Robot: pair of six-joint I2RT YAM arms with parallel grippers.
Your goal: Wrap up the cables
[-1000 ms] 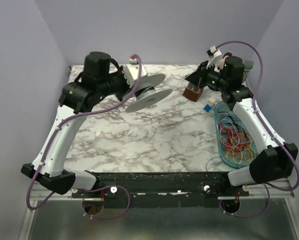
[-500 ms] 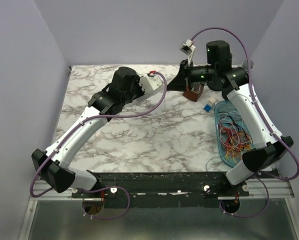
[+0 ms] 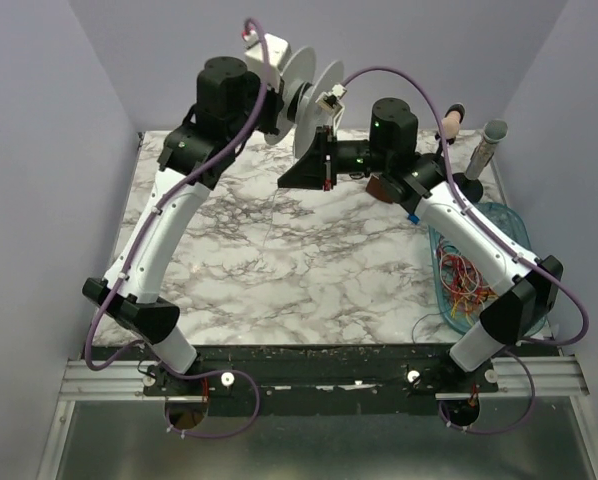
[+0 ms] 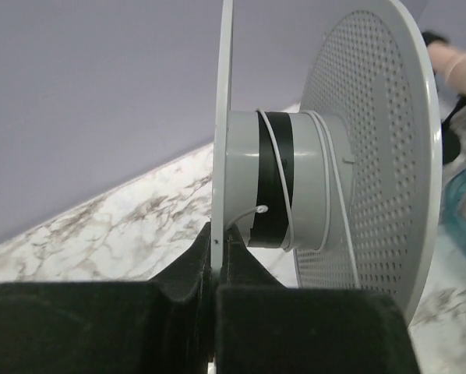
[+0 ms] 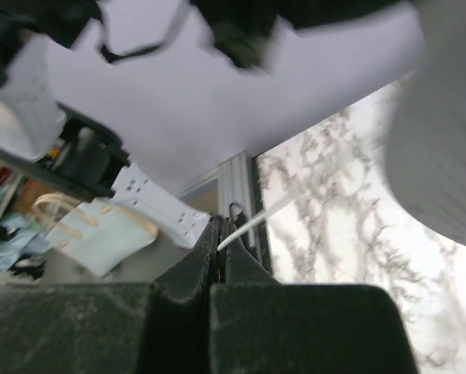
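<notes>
Both your arms had risen high above the table since a second earlier. Your left gripper [image 4: 216,261] was clamped on one flange of the white perforated plastic spool [image 4: 373,132]. Your right gripper [image 5: 220,245] pinched a thin white wire [image 5: 252,224]. The tangled red, orange, yellow and green cables [image 3: 464,285] lay in the translucent blue tray [image 3: 517,232] at the right edge of the marble table [image 3: 279,260].

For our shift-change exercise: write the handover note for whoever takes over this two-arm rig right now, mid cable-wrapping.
Left gripper: jaws shut on the spool's flange, raised at the table's far side.
Right gripper: jaws shut on a white wire end beside it.
Coloured cables: tangled in the blue tray.
Done: white wire looped on the spool. Left: wrapping the coloured cables.
</notes>
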